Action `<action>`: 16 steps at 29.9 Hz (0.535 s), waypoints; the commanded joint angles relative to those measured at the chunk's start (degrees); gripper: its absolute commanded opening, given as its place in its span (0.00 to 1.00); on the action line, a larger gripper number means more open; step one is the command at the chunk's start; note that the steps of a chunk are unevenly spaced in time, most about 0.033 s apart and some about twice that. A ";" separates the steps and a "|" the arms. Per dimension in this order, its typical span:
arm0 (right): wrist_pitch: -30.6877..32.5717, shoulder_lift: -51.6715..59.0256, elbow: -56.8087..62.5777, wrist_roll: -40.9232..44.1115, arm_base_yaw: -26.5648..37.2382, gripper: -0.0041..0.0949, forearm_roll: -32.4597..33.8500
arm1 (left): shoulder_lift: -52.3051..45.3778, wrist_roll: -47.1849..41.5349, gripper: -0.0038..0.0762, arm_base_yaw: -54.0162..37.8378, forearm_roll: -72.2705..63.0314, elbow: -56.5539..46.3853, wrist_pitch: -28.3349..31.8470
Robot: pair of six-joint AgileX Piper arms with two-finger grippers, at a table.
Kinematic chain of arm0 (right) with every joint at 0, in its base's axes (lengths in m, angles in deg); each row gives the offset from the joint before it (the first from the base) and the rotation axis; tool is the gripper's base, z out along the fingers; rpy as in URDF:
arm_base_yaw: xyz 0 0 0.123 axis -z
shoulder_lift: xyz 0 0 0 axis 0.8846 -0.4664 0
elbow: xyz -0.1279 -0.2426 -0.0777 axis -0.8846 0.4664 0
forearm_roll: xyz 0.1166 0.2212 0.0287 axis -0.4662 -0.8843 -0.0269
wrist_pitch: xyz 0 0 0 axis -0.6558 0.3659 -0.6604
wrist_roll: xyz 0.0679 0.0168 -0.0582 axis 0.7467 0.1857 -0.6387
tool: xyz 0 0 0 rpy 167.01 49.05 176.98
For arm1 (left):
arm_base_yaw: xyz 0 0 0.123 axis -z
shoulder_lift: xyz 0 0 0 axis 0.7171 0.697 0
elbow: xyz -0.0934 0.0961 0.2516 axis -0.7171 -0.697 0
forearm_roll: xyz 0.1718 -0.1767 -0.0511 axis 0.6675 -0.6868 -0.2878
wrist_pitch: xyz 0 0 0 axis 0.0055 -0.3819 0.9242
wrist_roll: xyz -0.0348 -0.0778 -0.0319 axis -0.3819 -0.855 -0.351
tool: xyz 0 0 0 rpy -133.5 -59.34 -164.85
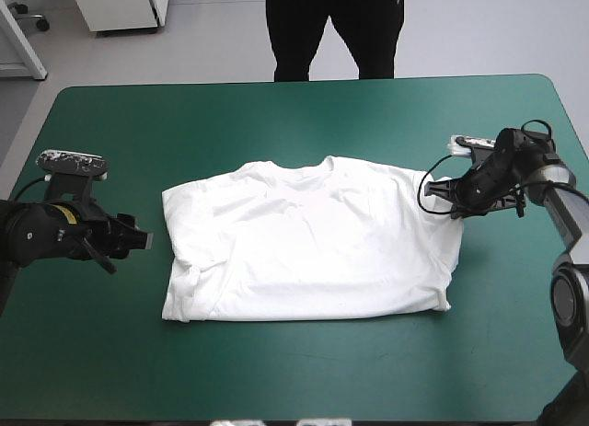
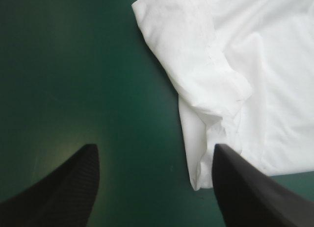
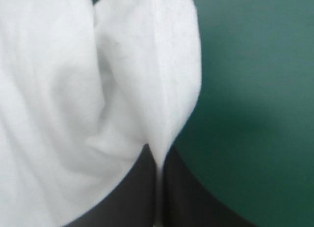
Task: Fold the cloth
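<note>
The white T-shirt lies spread on the teal-green cover, collar toward the far edge, left sleeve folded in. My left gripper hovers just off its left edge, open, with only cover between its fingers; the folded left sleeve of the T-shirt lies ahead of it and to one side. My right gripper is at the shirt's right shoulder. Its fingers are all but shut on a fold of the T-shirt, which rises from the pinch.
Bare teal-green cover surrounds the shirt on all sides, widest toward the left and right sides. A black cable loops by the right wrist.
</note>
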 commanded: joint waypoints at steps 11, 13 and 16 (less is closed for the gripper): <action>-3.96 5.77 -1.60 -6.29 -13.24 0.02 -11.46 | -0.82 -0.75 0.64 0.11 -0.69 1.87 1.82; -6.04 5.02 -1.68 -5.66 -15.49 0.02 -11.51 | -0.82 -0.75 0.64 0.11 -1.65 1.87 1.67; -7.72 3.06 -2.46 -3.41 -18.40 0.03 -12.30 | -0.82 -0.75 0.64 0.11 -2.14 1.87 1.55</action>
